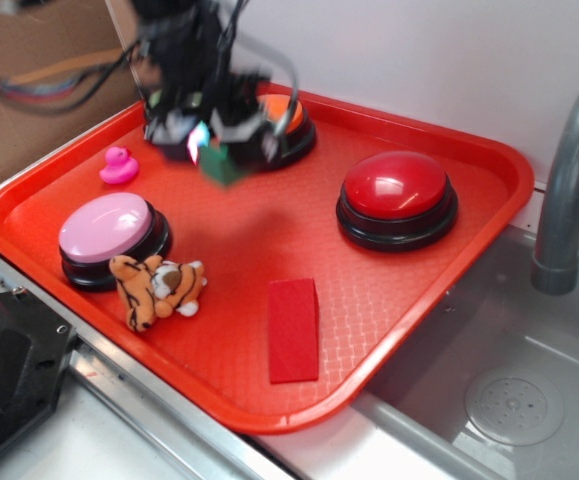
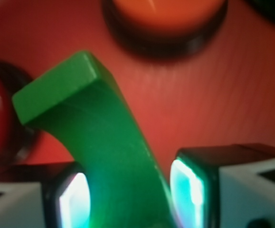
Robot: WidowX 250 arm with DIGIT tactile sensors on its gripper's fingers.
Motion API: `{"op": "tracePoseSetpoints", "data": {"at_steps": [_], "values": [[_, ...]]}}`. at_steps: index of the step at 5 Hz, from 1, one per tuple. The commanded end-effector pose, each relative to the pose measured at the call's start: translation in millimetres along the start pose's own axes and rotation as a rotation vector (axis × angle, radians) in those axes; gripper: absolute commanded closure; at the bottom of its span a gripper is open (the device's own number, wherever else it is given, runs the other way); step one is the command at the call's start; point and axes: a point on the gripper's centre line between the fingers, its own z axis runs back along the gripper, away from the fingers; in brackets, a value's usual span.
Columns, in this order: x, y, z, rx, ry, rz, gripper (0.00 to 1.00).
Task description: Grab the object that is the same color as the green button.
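The object, a small dark-green block [image 1: 223,166] with a curved notch, is held between my gripper's [image 1: 218,150] fingers above the red tray [image 1: 489,150], in front of the orange button [image 1: 291,115]. In the wrist view the green block [image 2: 80,109] fills the gap of the gripper [image 2: 128,199]. Both lit pads press its sides, the left pad [image 2: 73,199] and the right pad [image 2: 187,190]. The block sticks out past the fingertips, and the orange button [image 2: 168,12] lies beyond it. The green button shows only in part in either view.
On the tray stand a red button [image 1: 396,188], a pink button [image 1: 106,225], a pink duck [image 1: 119,165], a toy tiger [image 1: 157,288] and a flat red block [image 1: 293,328]. A sink [image 1: 509,400] and faucet [image 1: 569,180] lie to the right.
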Motion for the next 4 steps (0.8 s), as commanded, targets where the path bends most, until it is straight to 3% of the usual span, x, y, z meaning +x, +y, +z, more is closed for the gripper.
{"op": "tracePoseSetpoints", "data": {"at_steps": [1, 3, 4], "values": [[-12.5, -3.9, 97.2, 0.051, -0.016, -0.078, 1.00], [-39.2, 5.3, 146.5, 0.037, -0.005, -0.098, 1.00], [-42.3, 8.7, 149.6, 0.019, 0.040, -0.060, 1.00]]}}
